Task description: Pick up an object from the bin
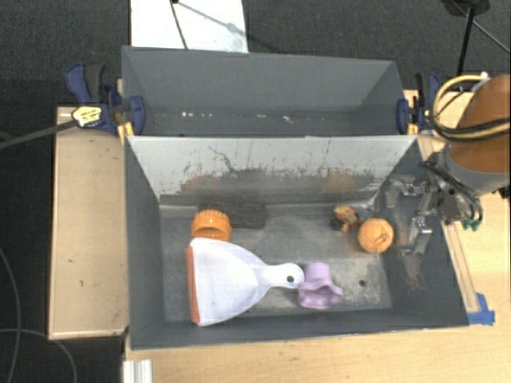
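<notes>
The orange ball (375,234) lies on the bin's floor toward 3 o'clock, close to the foot of the sloping right wall. It is round and smooth, with a paler patch on its upper side. The claw (407,223) sits just beside it, at 3 o'clock of the ball, low over the place where the floor meets that wall. Whether the claw touches the ball cannot be told, nor whether it is open or closed; its metal parts crowd together there.

The arm (487,130) comes in from 3 o'clock, over the bin's right rim, with its rounded orange cover high above the rim. A yellow cable (447,94) loops about its upper side. Below the cover the grey wrist slants down and inward toward 9 o'clock, so the claw hangs inside the bin (263,94) while the bulk of the arm stays outside it.

At 10 o'clock of the ball, near it but apart, lies a small yellow and red thing (345,217); its kind is too small to tell. At 7 to 8 o'clock of the ball lies a purple piece (319,287), touching the rounded handle of a white dustpan (227,282). The dustpan spreads wide toward 8 o'clock of the floor. At 12 o'clock of the dustpan, at its edge, sits an orange ribbed round thing (211,225). A dark block (246,214) lies just beside that, at its 2 o'clock, against the back wall's foot.
</notes>
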